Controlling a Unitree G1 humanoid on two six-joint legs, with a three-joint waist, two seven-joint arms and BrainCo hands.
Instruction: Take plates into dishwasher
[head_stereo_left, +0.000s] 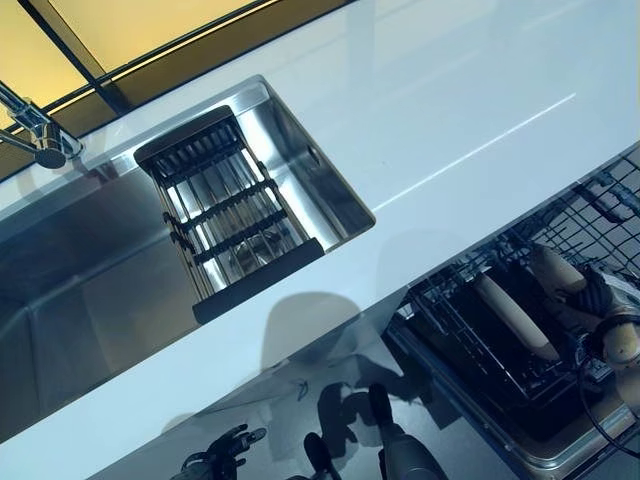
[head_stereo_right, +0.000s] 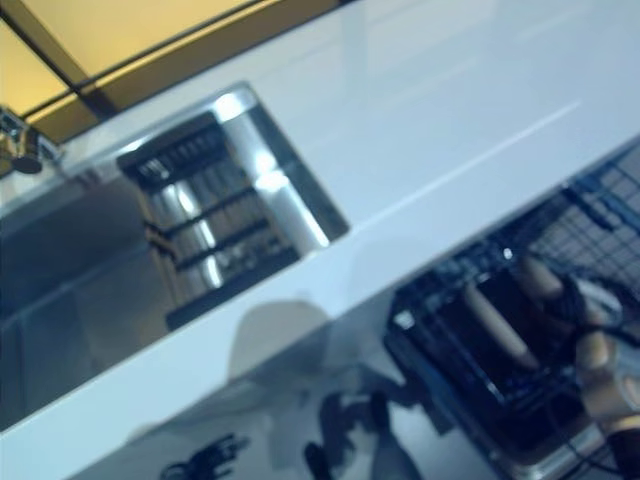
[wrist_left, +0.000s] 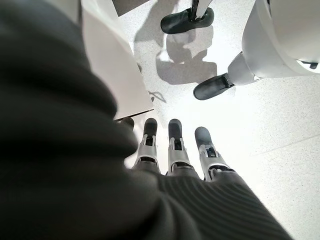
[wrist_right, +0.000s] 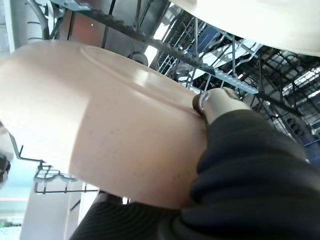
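A pale beige plate (wrist_right: 115, 140) fills the right wrist view, held on edge among the tines of the dishwasher rack (wrist_right: 225, 80). My right hand (wrist_right: 222, 105) is shut on it, with the thumb pressed on the plate's face and the fingers hidden behind it. Another pale plate (wrist_right: 260, 20) shows just beyond. From the head, the dark lower rack (head_stereo_left: 470, 330) is pulled out below the counter, a beige plate (head_stereo_left: 515, 318) stands in it, and my right hand (head_stereo_left: 592, 300) is beside that plate. My left hand (wrist_left: 175, 150) hangs by the counter's side over the floor, its fingers straight and holding nothing.
A white countertop (head_stereo_left: 450, 120) runs across the view above the dishwasher. A steel sink (head_stereo_left: 90, 300) is set into it, with a black-framed drainer (head_stereo_left: 225, 210) at its right end. The faucet (head_stereo_left: 35, 130) is at the far left.
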